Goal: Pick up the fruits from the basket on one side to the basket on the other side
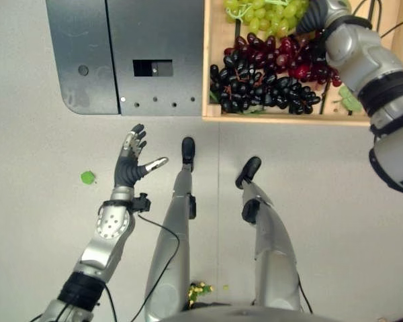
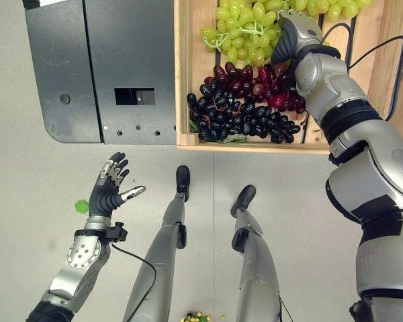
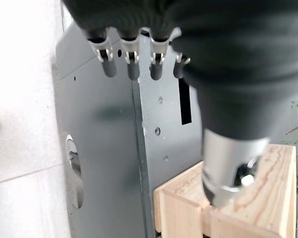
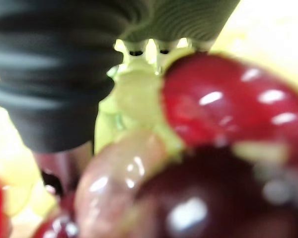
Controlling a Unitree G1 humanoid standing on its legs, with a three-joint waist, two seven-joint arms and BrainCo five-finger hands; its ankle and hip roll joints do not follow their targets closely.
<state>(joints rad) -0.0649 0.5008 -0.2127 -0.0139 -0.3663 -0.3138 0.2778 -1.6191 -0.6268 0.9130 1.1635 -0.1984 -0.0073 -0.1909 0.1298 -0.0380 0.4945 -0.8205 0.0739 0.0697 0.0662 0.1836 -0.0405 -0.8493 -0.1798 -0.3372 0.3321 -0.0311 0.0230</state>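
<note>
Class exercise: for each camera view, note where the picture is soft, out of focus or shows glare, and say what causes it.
Right wrist view: red grapes sit so close that they blur, with white glare spots. Left wrist view: the left hand cover is soft, the wooden crate sharper. Eye views: evenly lit, sharp; black grapes glint faintly beside the right hand.
</note>
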